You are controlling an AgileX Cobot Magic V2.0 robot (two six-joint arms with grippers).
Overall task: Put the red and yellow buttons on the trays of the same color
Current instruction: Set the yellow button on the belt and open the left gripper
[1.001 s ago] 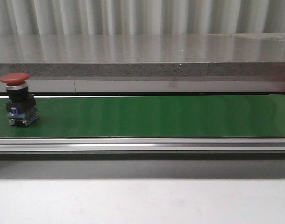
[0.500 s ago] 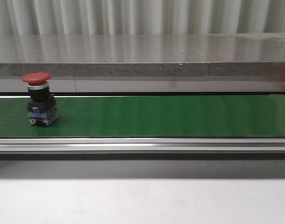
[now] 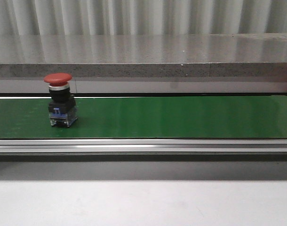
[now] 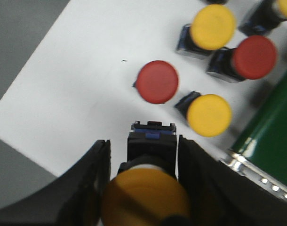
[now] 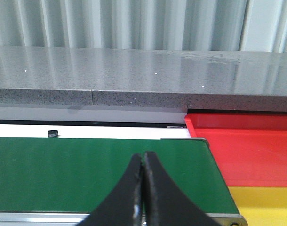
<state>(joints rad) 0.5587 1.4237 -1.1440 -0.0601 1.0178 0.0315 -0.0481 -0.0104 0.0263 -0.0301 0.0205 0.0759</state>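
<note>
Cut off at the edge of the left wrist view: yellow button (image 4: 146,193) held between the left claw's (image 4: 144,162) dark fingers (image 4: 94,181), cap large and blurred, black and blue base poking out past the cap. Beyond it on the white worktop (image 4: 77,80), loose buttons: red cap (image 4: 156,81), yellow cap (image 4: 209,115), second red (image 4: 254,57), second yellow (image 4: 213,27), one more yellow clipped at the corner (image 4: 285,7). Bases mostly hidden under the caps. Only a green strip and a metal rail of the belt there.

Trays visible in the right wrist view: red tray (image 5: 247,150) past the belt's end, yellow tray (image 5: 263,205) just beside it, nearer the camera. Both partly cropped; no contents visible in the parts shown. Right claw (image 5: 143,188) pinched shut, tips touching, gripping nothing, hovering over the belt (image 5: 87,169).

Front view alone: red button (image 3: 61,100) standing upright on the green belt (image 3: 181,117), toward its left end, mushroom cap up, black body, blue and clear base. No claw in that view, and just a sliver of the red tray at its right edge; grey ledge (image 3: 143,70) behind the belt, worktop in front.
</note>
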